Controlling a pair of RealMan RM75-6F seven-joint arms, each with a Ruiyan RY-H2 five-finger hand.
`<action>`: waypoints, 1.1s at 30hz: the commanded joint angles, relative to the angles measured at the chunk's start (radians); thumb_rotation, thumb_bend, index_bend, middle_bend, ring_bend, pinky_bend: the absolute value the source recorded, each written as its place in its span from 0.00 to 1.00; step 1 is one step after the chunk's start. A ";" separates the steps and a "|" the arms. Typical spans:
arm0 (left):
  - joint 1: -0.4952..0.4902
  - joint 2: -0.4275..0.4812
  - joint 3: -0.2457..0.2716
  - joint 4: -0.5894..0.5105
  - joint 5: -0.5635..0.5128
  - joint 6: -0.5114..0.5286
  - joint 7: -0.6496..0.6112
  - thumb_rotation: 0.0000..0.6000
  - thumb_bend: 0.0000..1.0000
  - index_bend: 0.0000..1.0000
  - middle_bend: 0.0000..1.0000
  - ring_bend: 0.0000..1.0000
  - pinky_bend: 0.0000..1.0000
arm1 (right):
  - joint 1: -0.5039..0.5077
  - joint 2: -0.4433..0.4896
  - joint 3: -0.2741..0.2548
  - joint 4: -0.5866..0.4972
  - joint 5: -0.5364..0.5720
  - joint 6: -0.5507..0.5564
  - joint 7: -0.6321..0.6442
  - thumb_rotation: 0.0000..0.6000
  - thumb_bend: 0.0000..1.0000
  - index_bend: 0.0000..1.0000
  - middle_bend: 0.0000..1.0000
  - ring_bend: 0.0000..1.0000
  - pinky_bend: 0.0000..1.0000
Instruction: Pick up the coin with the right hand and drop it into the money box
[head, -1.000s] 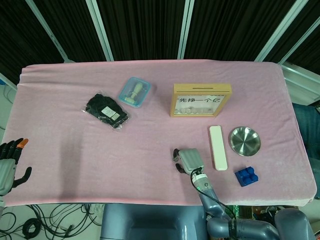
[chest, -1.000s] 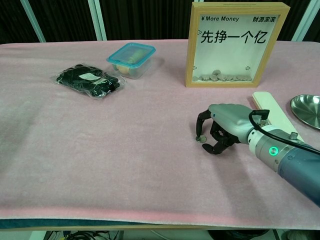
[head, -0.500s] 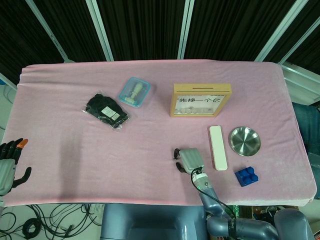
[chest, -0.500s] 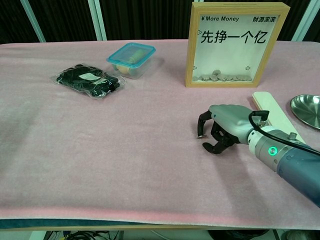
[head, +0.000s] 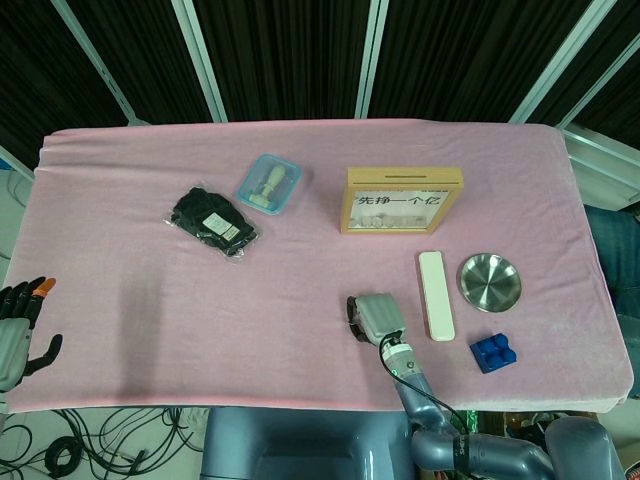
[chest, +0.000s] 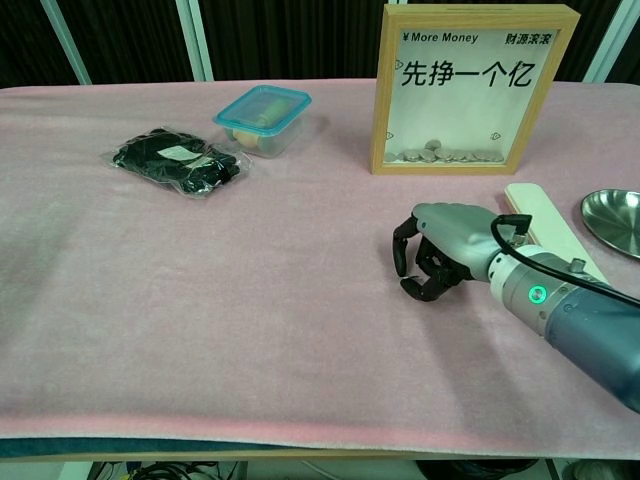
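Note:
My right hand (head: 374, 318) (chest: 445, 252) rests low on the pink cloth in front of the money box, its fingers curled in against the thumb. The coin no longer lies on the cloth where it was and is hidden inside that pinch. The money box (head: 404, 200) (chest: 478, 88) is a wooden frame with a clear front, several coins at its bottom and a slot in its top edge. It stands upright beyond the hand. My left hand (head: 20, 330) hangs off the table's near left edge, fingers apart and holding nothing.
A white bar (head: 435, 295) (chest: 545, 225) lies just right of my right hand, with a steel dish (head: 489, 282) and a blue block (head: 493, 353) further right. A black bag (head: 212, 220) and a teal-lidded container (head: 269, 184) sit at the back left.
The right hand's fingers have curled in to the thumb over the coin, which no longer shows on the cloth. The left hand has not moved.

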 joint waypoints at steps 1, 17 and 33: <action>0.000 0.000 0.000 0.000 -0.001 0.000 0.000 1.00 0.40 0.10 0.05 0.03 0.00 | -0.001 0.003 0.001 -0.003 -0.002 0.002 0.001 1.00 0.33 0.57 0.92 0.98 1.00; 0.001 0.002 0.001 -0.005 -0.005 -0.003 0.002 1.00 0.40 0.10 0.05 0.03 0.00 | 0.002 0.022 0.009 -0.027 0.001 0.004 -0.012 1.00 0.33 0.56 0.92 0.98 1.00; 0.000 0.002 0.002 -0.005 -0.005 -0.004 0.003 1.00 0.40 0.10 0.05 0.03 0.00 | 0.001 0.027 0.004 -0.033 0.007 -0.001 -0.009 1.00 0.43 0.63 0.92 0.98 1.00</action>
